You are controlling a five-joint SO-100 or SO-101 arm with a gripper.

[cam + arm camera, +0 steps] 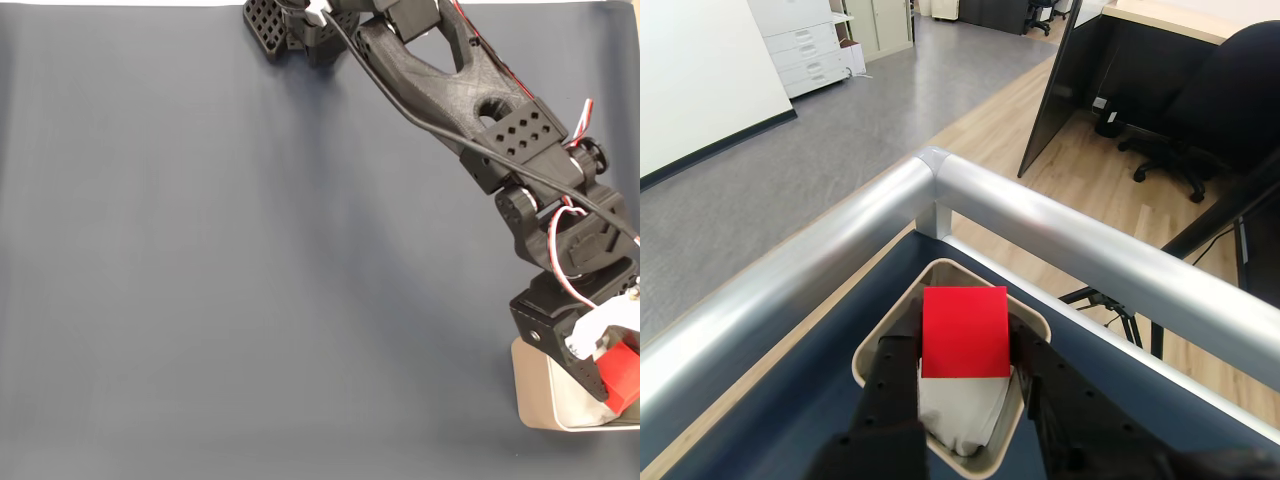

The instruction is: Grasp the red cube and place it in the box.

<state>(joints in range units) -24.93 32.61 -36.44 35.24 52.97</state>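
Right now your red cube (965, 332) sits clamped between the two dark fingers (890, 390) of the tool (965, 385), closed to the cube's width and gripping it by opposite faces, so the grasp part of your job looks done. In the wrist view the cube hangs directly above the box (1035, 322), whose beige rim and pale lining frame it on all sides; whether it has touched the lining yet you cannot tell. The fixed view agrees: the cube (622, 372) is at the tip of the tool (612, 372), over the box (530, 405) at the lower right edge of the dark blue worktop (250, 280). What remains for you, as far as can be judged, is to open the jaws, let the cube drop in, and lift clear without catching the thin wall.
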